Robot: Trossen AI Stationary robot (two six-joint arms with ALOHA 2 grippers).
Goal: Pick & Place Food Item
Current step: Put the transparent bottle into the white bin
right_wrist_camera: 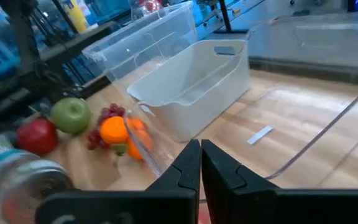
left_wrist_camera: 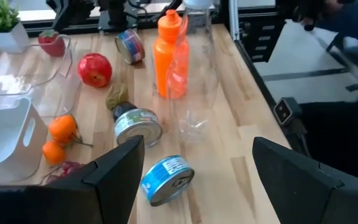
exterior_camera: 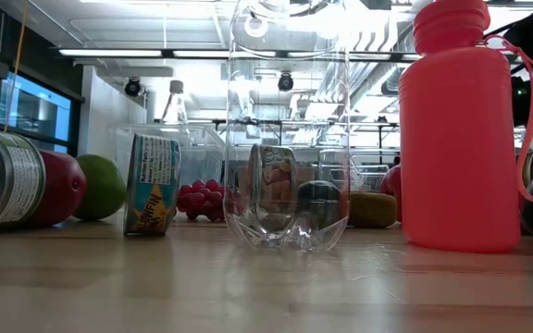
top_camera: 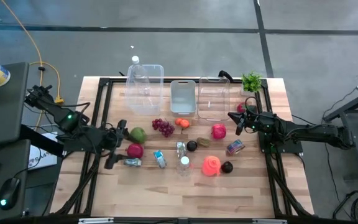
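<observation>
A: Left claw (left_wrist_camera: 194, 180) is spread wide, nothing in it, high over the table (top_camera: 166, 183) at the left side. Nearest thing under it is the blue tin (left_wrist_camera: 167, 180), then the second tin (left_wrist_camera: 138, 126).

B: Neither is fresh food. Risk one: it drops straight down and grabs a tin. Both lie on their sides, so a nudge would roll them.

A: Right behind those is the clear bottle (left_wrist_camera: 191, 93), upright and probably light. Any sideways sweep toward the oranges (left_wrist_camera: 59, 137) or the red apple (left_wrist_camera: 94, 68) could tip it, and the orange bottle (left_wrist_camera: 169, 53) stands touching or just beside it.

B: Food is scattered mid-table: green apple (top_camera: 138, 134), red fruit (top_camera: 135, 150) near the left arm, grapes (top_camera: 163, 127) further in. Which one's the target?

A: Can't tell from here. The round ones will squirt out of an off-centre pinch.

B: Right claw (right_wrist_camera: 200, 163)?

A: Pressed together, empty, parked by the white bin (right_wrist_camera: 194, 84) and the clear tray (top_camera: 213, 98). If it swings while the left one reaches mid-table, the arms could clash.
</observation>
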